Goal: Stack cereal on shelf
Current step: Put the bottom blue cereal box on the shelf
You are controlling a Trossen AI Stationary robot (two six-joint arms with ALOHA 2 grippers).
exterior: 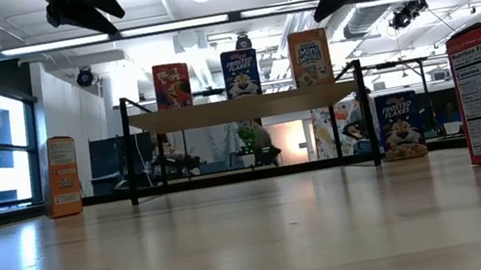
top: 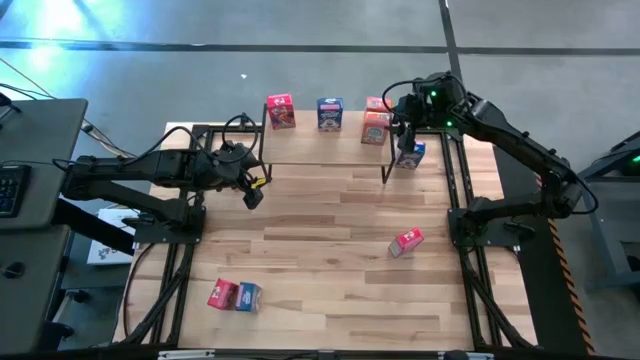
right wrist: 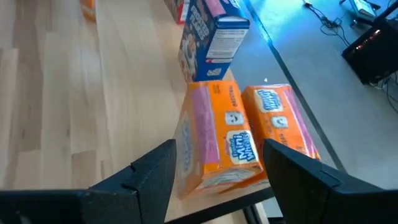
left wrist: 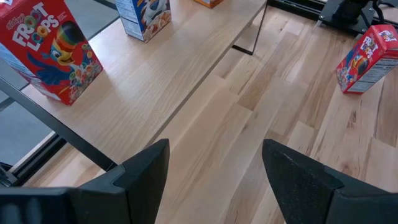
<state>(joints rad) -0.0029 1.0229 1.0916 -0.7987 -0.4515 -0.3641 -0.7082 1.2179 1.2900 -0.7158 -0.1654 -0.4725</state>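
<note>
On the left, the left gripper (top: 252,192) is seen hovering over the table (top: 330,280), just in front of the shelf (top: 320,145), its jaws spread apart with nothing between them. Below it, near the front edge of the table, a pink-red box (top: 222,294) and a blue box (top: 248,296) are found lying side by side, touching. Along the shelf, a red Froot Loops box (top: 281,111) is stood upright at the left end, a blue Frosted Flakes box (top: 330,113) at the middle, and two orange Mini Wheats boxes (right wrist: 239,134) are set close together at the right end. Over those orange boxes the right gripper (top: 403,128) is held, fingers parted and gripping nothing. Just past the shelf's right legs, another blue box (top: 410,154) is seen standing on the table. Further forward on the right, a lone pink-red box (top: 405,242) is left standing upright, turned at an angle.
</note>
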